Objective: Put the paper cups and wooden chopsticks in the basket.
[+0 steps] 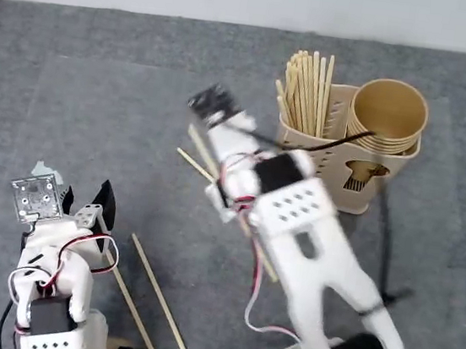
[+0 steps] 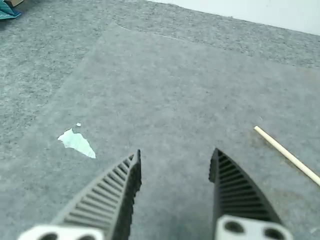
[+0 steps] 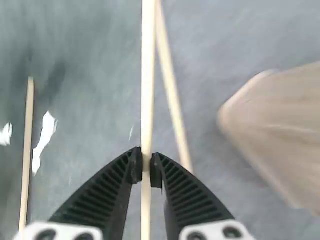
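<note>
Grey mat: basket holds cups, chopsticks; right end effector pinches chopstick, left end effector gapes.

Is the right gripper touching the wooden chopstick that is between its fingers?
Touching. In the right wrist view, both fingers of the right gripper press on the wooden chopstick, with no gap visible.
</note>
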Controlling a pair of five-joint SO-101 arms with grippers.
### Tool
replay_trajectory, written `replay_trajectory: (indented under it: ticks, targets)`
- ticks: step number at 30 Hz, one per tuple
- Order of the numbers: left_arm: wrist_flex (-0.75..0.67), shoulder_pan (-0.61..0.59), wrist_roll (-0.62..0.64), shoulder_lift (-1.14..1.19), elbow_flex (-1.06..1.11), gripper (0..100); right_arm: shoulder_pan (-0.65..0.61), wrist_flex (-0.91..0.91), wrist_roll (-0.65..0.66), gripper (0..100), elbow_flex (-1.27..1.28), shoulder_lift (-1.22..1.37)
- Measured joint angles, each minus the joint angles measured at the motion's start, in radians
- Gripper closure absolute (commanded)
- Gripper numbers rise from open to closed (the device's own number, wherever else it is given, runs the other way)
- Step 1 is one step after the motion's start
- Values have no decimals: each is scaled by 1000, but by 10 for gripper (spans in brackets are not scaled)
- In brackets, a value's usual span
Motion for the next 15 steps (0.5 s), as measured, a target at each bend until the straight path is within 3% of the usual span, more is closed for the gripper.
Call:
replay_trajectory:
  ticks: [7,15]
  targets:
    - [0,0,0,0,5,783,163,-29,48,991,-190,-115]
    - [0,0,0,0,5,783,348,-379,58,991,-137,-199]
